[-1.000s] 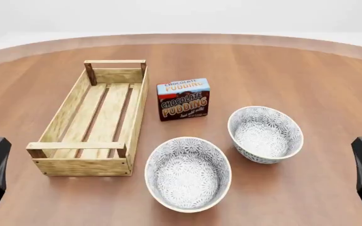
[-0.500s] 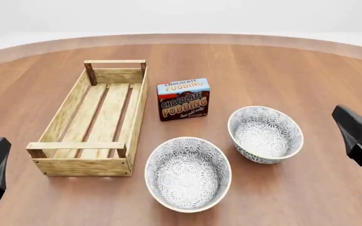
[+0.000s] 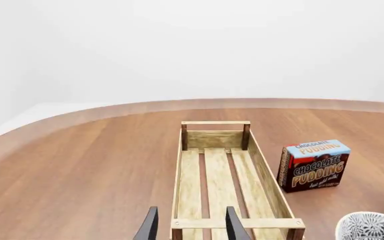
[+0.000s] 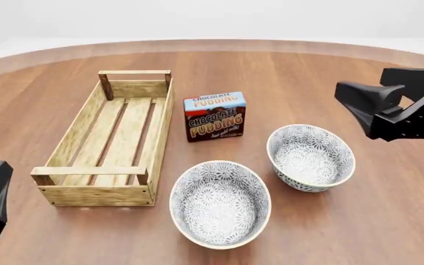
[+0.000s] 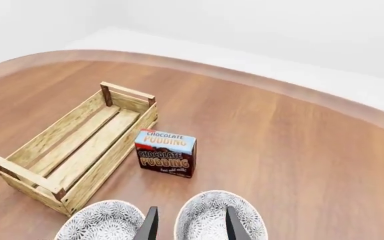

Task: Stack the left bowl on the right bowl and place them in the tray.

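the left bowl [image 4: 220, 203], a round white ceramic dish with a grey floral pattern inside and out, sits upright on the brown wooden worktop [image 4: 322, 83] toward the near edge in the front view. the right bowl [image 4: 311, 157], of the same pattern and shape, stands just beside it, farther back and to the right, with a narrow strip of wood showing between their rims. neither bowl is stacked and nothing touches either of them. the tray [image 4: 116, 138], a long rectangular light-wood crate with a slatted bottom and a raised bar at each end, lies to the left of the bowls with its near right corner close to the left bowl; nothing lies in it. a small chocolate pudding box [image 4: 214, 116] stands upright between the tray's long right side and the right bowl, apart from both.

the right pincer [image 4: 380, 98] hangs in the air above and behind the right bowl's far right side, clear of it. in its wrist view its two dark fingers [image 5: 150, 224] stand apart with open space between them, holding nothing, and the right bowl's rim shows below that gap. the left pincer [image 3: 189, 227] is low at the near left of the worktop, by the tray's near end; its fingers are likewise spread, gripping nothing and touching nothing.
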Controlling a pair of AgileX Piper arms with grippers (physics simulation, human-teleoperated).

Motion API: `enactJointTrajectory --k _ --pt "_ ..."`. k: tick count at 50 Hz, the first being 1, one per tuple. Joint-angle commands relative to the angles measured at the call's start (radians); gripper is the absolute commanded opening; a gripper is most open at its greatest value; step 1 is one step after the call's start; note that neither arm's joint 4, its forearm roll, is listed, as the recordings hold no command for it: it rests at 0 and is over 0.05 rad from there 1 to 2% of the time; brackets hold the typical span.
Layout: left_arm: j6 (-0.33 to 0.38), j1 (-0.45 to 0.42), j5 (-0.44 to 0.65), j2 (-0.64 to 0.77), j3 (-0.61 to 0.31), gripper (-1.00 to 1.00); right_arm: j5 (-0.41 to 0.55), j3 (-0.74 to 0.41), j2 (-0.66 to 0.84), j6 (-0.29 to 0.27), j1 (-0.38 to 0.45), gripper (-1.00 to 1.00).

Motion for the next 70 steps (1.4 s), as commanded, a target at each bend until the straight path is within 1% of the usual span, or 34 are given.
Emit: enactJointTrajectory --k 1,12,13,14,15,16,17,18,19,21,22,24,25,29,33,35,36,38,39,43,47,48,50,51,52,55,58,59,70 --pt "0.000 0.000 0.000 0.000 0.000 1.00 0.022 -0.073 0.065 -0.005 0.063 1.00" --pt "0.000 0.000 0.000 0.000 0.000 1.00 0.022 -0.073 0.065 -0.005 0.063 1.00" --pt "0.000 0.000 0.000 0.000 0.000 1.00 0.018 -0.081 0.089 0.011 0.079 1.00" --pt "0.000 0.000 0.000 0.000 0.000 1.00 0.019 -0.095 0.118 0.024 0.076 1.00" --pt "0.000 0.000 0.000 0.000 0.000 1.00 0.028 -0.108 0.114 0.035 0.097 1.00" --pt "0.000 0.000 0.000 0.000 0.000 1.00 0.040 -0.124 0.137 0.044 0.085 1.00" --pt "0.000 0.000 0.000 0.000 0.000 1.00 0.046 -0.137 0.155 0.050 0.092 1.00" --pt "0.000 0.000 0.000 0.000 0.000 1.00 0.054 -0.154 0.151 0.053 0.118 1.00" --pt "0.000 0.000 0.000 0.000 0.000 1.00 0.066 -0.173 0.164 0.057 0.119 1.00" --pt "0.000 0.000 0.000 0.000 0.000 1.00 0.088 -0.208 0.188 0.032 0.126 1.00" --pt "0.000 0.000 0.000 0.000 0.000 1.00 0.088 -0.208 0.188 0.032 0.126 1.00" --pt "0.000 0.000 0.000 0.000 0.000 1.00 0.094 -0.235 0.231 0.058 0.162 1.00" --pt "0.000 0.000 0.000 0.000 0.000 1.00 0.098 -0.246 0.251 0.054 0.163 1.00" --pt "0.000 0.000 0.000 0.000 0.000 1.00 0.119 -0.288 0.311 0.071 0.185 1.00" --pt "0.000 0.000 0.000 0.000 0.000 1.00 0.132 -0.309 0.354 0.078 0.189 1.00" --pt "0.000 0.000 0.000 0.000 0.000 1.00 0.149 -0.325 0.374 0.069 0.182 1.00" --pt "0.000 0.000 0.000 0.000 0.000 1.00 0.159 -0.335 0.391 0.082 0.184 1.00" --pt "0.000 0.000 0.000 0.000 0.000 1.00 0.173 -0.355 0.426 0.088 0.196 1.00" --pt "0.000 0.000 0.000 0.000 0.000 1.00 0.181 -0.365 0.466 0.092 0.200 1.00" --pt "0.000 0.000 0.000 0.000 0.000 1.00 0.186 -0.388 0.523 0.108 0.220 1.00" --pt "0.000 0.000 0.000 0.000 0.000 1.00 0.194 -0.419 0.592 0.111 0.226 1.00" --pt "0.000 0.000 0.000 0.000 0.000 1.00 0.198 -0.428 0.609 0.103 0.233 1.00" --pt "0.000 0.000 0.000 0.000 0.000 1.00 0.204 -0.444 0.628 0.112 0.234 1.00" --pt "0.000 0.000 0.000 0.000 0.000 1.00 0.206 -0.448 0.634 0.110 0.237 1.00" --pt "0.000 0.000 0.000 0.000 0.000 1.00 0.213 -0.455 0.650 0.096 0.227 1.00" --pt "0.000 0.000 0.000 0.000 0.000 1.00 0.229 -0.471 0.693 0.118 0.261 1.00" --pt "0.000 0.000 0.000 0.000 0.000 1.00 0.237 -0.479 0.722 0.115 0.264 1.00" --pt "0.000 0.000 0.000 0.000 0.000 1.00 0.240 -0.482 0.733 0.106 0.263 1.00" --pt "0.000 0.000 0.000 0.000 0.000 1.00 0.280 -0.510 0.785 0.091 0.290 1.00"
